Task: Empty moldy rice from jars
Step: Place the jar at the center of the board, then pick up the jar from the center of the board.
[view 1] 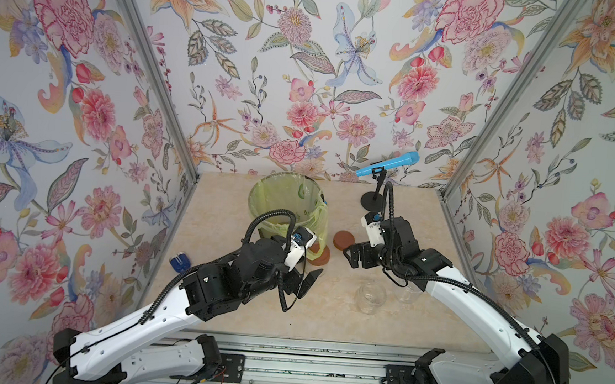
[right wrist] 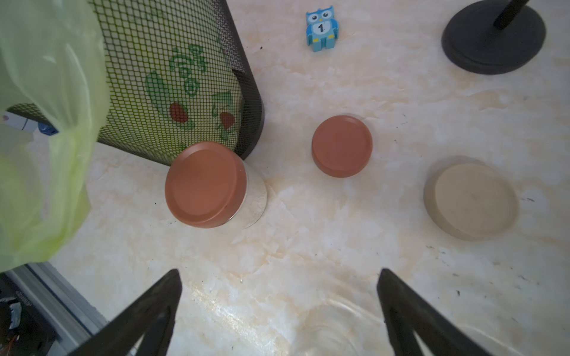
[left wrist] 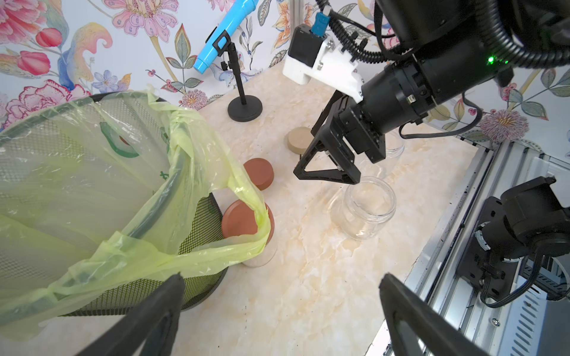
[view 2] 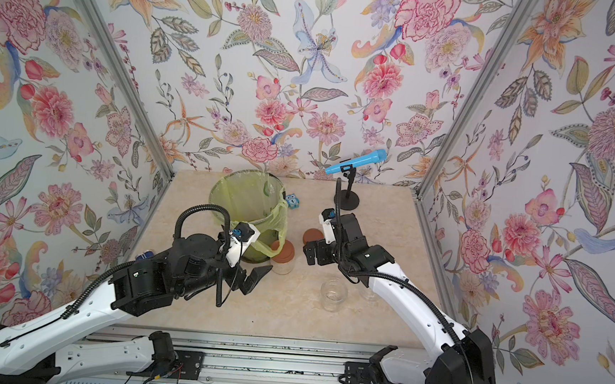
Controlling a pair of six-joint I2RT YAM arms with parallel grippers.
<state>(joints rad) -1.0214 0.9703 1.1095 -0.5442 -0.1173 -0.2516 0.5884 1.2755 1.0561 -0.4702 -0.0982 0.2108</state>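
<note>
A lidded jar [right wrist: 205,185] with a reddish-brown lid stands against the foot of the bin; pale moldy rice [left wrist: 259,259] shows through its wall. Two clear jars without lids, with no rice visible in them, stand toward the front right: one [view 1: 370,297] in the open, the other [view 1: 408,294] partly behind my right arm. A loose reddish-brown lid [right wrist: 341,146] and a beige lid [right wrist: 470,200] lie flat on the table. My left gripper [left wrist: 282,286] is open above bare table just in front of the bin. My right gripper [right wrist: 279,277] is open above the table, behind the lidless jars.
A black mesh bin [view 1: 286,206] lined with a yellow-green bag stands at the back centre. A blue microphone [view 1: 387,163] on a black stand [view 1: 374,201] is at the back right. A small blue owl toy [right wrist: 320,27] sits behind the bin. A metal rail [view 1: 306,352] runs along the front.
</note>
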